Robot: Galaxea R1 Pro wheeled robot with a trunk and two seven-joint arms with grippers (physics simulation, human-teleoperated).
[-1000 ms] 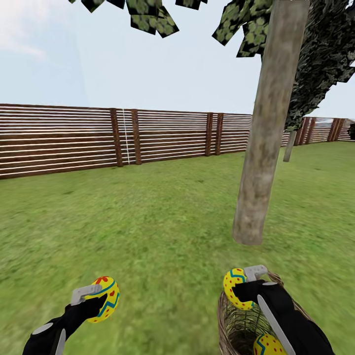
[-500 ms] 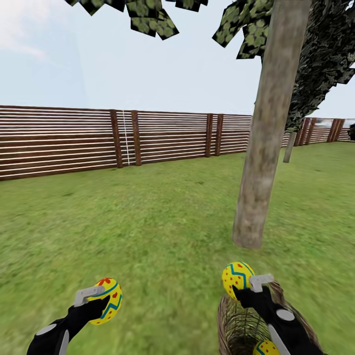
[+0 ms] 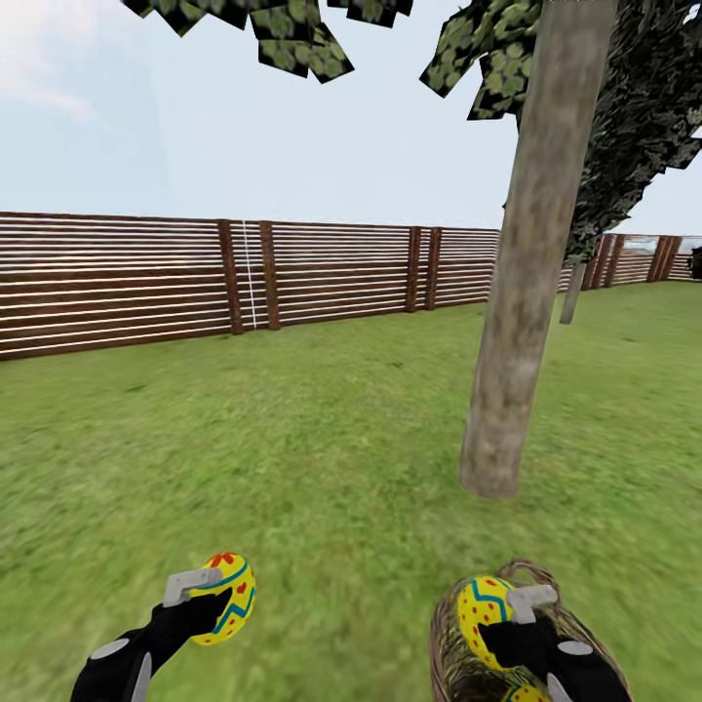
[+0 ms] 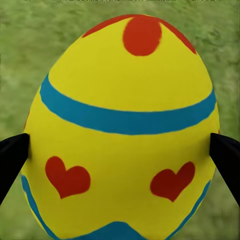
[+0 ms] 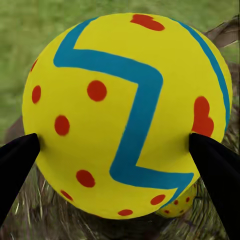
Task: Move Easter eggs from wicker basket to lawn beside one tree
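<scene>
In the head view my left gripper (image 3: 214, 604) is shut on a yellow Easter egg (image 3: 232, 597) with red hearts and a teal band, held low over the lawn (image 3: 292, 468). My right gripper (image 3: 505, 619) is shut on a second egg (image 3: 482, 606), dotted with a teal zigzag, just above the wicker basket (image 3: 450, 655). A third egg (image 3: 526, 694) lies inside the basket. The tree (image 3: 512, 331) has its trunk base just beyond the basket. In the left wrist view the hearts egg (image 4: 122, 135) sits between black fingertips (image 4: 12, 160). In the right wrist view the zigzag egg (image 5: 125, 115) is pinched over the basket (image 5: 30, 215), and the third egg (image 5: 181, 204) peeks out below it.
A brown slatted fence (image 3: 195, 278) runs across the back of the garden. A dark leafy tree (image 3: 643, 107) stands behind the trunk at the right. Open grass spreads to the left of the trunk and ahead of it.
My right gripper lifted its egg slightly, then sank back toward the basket rim. The left gripper with its egg drifted a little right. The view tilted up slightly.
</scene>
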